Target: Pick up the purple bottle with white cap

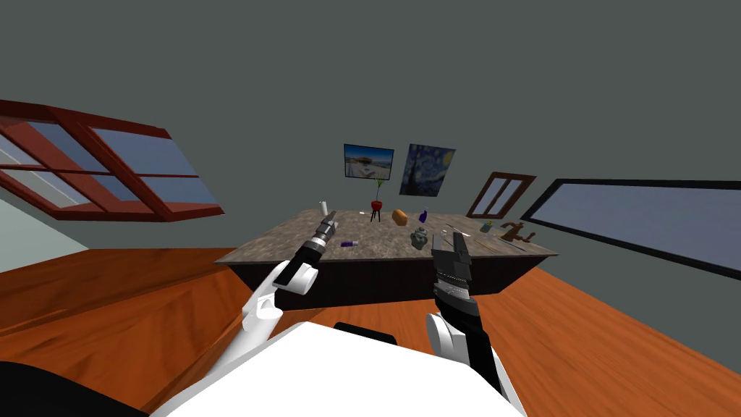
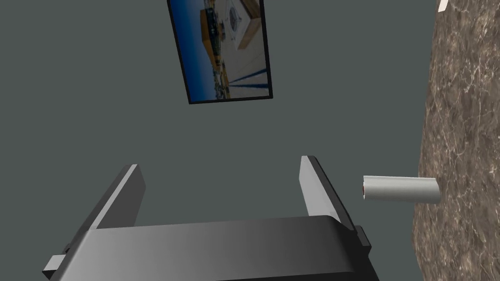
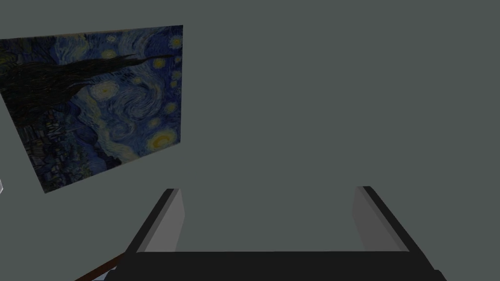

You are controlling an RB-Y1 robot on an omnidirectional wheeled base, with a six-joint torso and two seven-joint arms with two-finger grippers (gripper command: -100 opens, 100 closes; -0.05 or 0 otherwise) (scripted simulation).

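Left gripper [image 1: 330,217]: fingers apart and empty, raised above the left part of the worktop [image 1: 289,245]. A white cylinder [image 2: 400,189] stands upright on the worktop well beyond the gripper, clear of it. The purple bottle [image 1: 349,244] lies on its side on the worktop, at 5 o'clock from the left gripper in the head view and apart from it. Right gripper [image 1: 457,243]: fingers apart and empty, above the worktop's right part, with the bottle at its 9 o'clock.
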